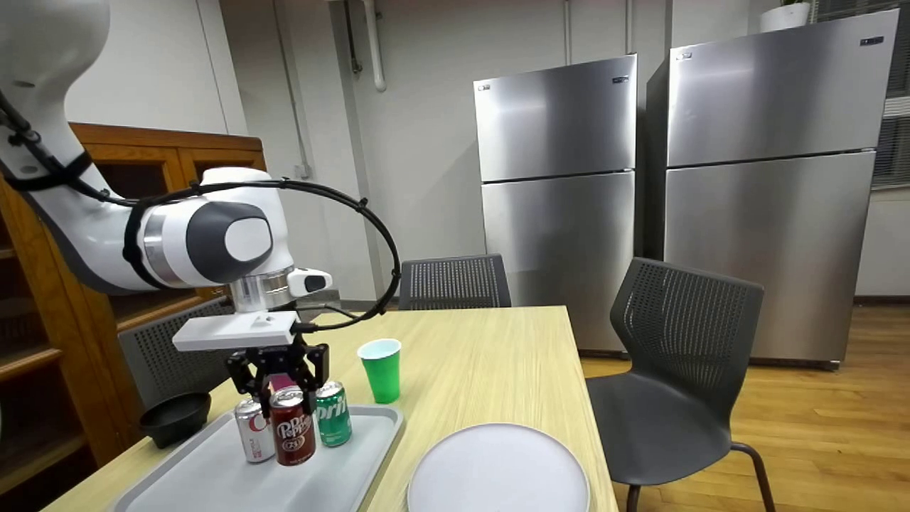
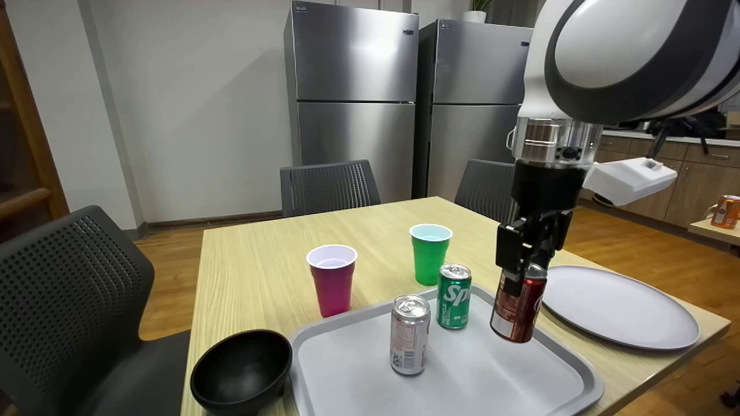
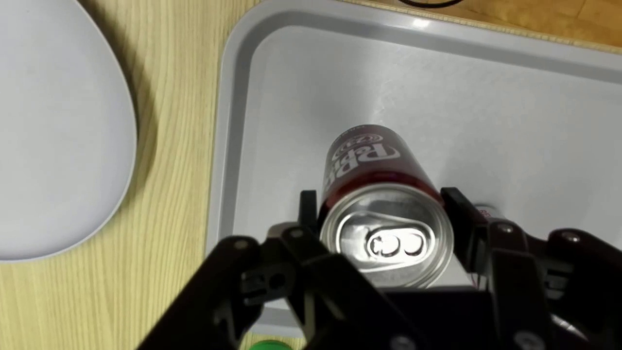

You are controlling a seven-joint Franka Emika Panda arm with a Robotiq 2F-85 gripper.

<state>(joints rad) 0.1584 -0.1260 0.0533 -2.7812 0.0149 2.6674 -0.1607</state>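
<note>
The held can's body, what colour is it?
The can is dark red with white lettering, clearest in an exterior view.

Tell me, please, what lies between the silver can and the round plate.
In the wrist view, the Dr Pepper can, gripped by the pincer, comes first, then part of the tray and a strip of table.

A kitchen or break room — steel refrigerators (image 1: pixel 558 213) (a pair); low cabinets (image 2: pixel 702 188); table (image 1: pixel 490 370); chairs (image 1: pixel 682 334).
</note>
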